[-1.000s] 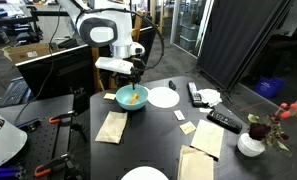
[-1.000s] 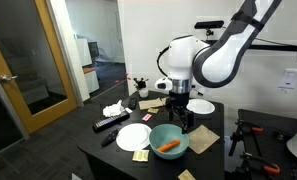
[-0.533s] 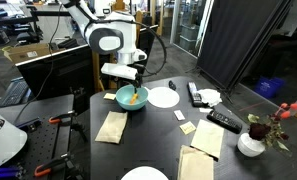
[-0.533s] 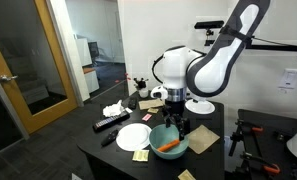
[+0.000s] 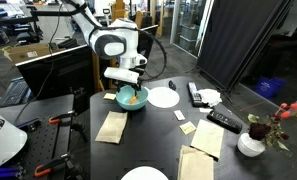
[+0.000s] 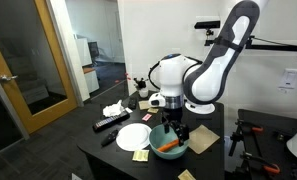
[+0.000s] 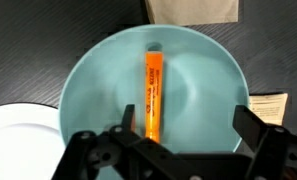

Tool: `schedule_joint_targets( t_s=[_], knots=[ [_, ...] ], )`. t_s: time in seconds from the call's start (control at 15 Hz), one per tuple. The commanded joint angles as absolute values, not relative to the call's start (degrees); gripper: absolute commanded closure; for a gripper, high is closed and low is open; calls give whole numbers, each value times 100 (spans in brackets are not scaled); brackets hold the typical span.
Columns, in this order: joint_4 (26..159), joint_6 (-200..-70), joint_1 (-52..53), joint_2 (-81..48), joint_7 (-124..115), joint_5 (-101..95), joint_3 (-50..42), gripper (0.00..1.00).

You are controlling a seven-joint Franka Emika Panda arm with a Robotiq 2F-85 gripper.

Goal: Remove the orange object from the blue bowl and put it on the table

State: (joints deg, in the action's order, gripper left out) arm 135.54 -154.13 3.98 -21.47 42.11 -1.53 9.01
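The orange object (image 7: 153,92), a slim bright-orange stick, lies inside the blue bowl (image 7: 213,80). The bowl stands on the black table in both exterior views (image 5: 132,98) (image 6: 169,139), and the orange stick shows in it (image 5: 133,98) (image 6: 168,146). My gripper (image 7: 188,125) is open and hangs just above the bowl. One finger is close beside the stick's near end, the other is over the bowl's rim. In an exterior view the gripper (image 5: 129,90) is low over the bowl. It holds nothing.
White plates (image 5: 164,97) (image 6: 133,137) lie beside the bowl. Tan napkins (image 5: 111,126) (image 5: 208,138), remote controls (image 5: 224,120), crumpled paper and a white vase with flowers (image 5: 252,143) are spread over the table (image 5: 158,130). A napkin (image 7: 192,10) lies just past the bowl.
The arm has come down, bringing the open gripper closer to the bowl. The stick and the bowl have not moved.
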Motion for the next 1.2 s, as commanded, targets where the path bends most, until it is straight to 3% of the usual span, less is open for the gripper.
schedule_joint_targets(
  t_s=[0.0,1.07,1.13],
  knots=[
    [13378,-15431,395,-2380,3873,-551,881,0],
    [12963,-15593,394,-3060,3393,-1044,907,0],
    [12944,-15600,396,-3089,3391,-1047,907,25]
  ],
)
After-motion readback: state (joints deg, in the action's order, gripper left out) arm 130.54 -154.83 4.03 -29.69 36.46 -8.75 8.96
